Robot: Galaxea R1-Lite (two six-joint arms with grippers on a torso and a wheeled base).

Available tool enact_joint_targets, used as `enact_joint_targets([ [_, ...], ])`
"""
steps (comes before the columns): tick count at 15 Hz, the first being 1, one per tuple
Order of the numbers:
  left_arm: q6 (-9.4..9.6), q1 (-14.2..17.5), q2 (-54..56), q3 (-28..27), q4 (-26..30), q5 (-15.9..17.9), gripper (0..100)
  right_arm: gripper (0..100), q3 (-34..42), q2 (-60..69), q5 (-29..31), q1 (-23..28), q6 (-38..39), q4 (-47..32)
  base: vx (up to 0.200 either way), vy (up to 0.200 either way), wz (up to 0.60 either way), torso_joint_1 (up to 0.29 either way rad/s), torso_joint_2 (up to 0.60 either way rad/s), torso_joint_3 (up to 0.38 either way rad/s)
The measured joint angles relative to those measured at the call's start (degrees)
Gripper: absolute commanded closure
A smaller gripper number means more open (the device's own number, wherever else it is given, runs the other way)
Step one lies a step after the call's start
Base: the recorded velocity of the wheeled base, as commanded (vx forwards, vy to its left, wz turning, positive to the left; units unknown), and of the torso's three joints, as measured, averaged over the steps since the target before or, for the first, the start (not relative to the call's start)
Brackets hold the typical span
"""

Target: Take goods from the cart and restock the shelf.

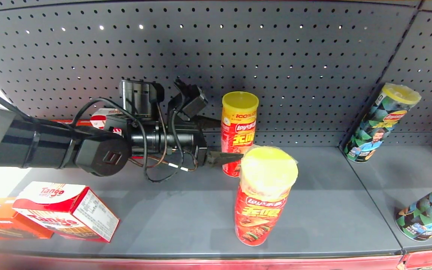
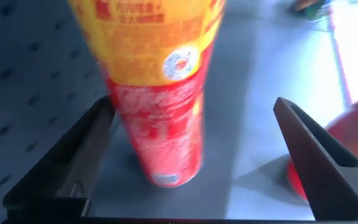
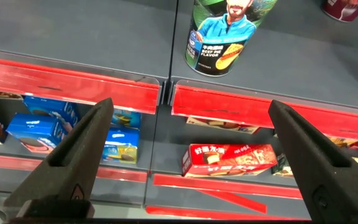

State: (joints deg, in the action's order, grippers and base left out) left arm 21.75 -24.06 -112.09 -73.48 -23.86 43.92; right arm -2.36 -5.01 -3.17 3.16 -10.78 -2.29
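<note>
Left hand, jaws wide apart, straddles the upright rear chip can on the shelf; right hand likewise stands open.

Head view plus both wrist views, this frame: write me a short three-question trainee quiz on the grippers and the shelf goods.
1. True or false: the right gripper is shut.
2. What stands between the open jaws of the left gripper? A a green chip can; B the rear red chip can; C an orange box.
3. Fill in: the wafer box lies to the robot's ____ of the front red chip can.
Key: 1 false; 2 B; 3 left.
</note>
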Motion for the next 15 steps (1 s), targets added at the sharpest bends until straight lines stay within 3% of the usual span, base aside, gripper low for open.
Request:
enact_joint_targets([
  [2, 1.05, -0.49, 0.52, 1.61, -0.04, -5.72, 0, 0, 0.0, 0.0, 0.02, 0.0, 0.02, 0.0, 0.0, 0.0, 0.0, 0.0, 0.0, 0.0],
  [4, 1.21, -1.04, 0.79, 2.18, -0.12, -7.83, 0, 0, 0.0, 0.0, 0.02, 0.0, 0.07, -0.02, 0.0, 0.0, 0.0, 0.0, 0.0, 0.0],
  [6, 1.11, -1.89, 1.12, 3.06, -0.11, -14.51, 0, 0, 0.0, 0.0, 0.02, 0.0, 0.09, -0.13, 0.0, 0.0, 0.0, 0.0, 0.0, 0.0],
  [15, 0.39, -2.22, 4.07, 6.97, 0.1, -21.04, 0, 0, -0.02, -0.44, 0.02, -0.38, 0.16, -0.16, 0.0, 0.0, 0.0, 0.0, 0.0, 0.0],
])
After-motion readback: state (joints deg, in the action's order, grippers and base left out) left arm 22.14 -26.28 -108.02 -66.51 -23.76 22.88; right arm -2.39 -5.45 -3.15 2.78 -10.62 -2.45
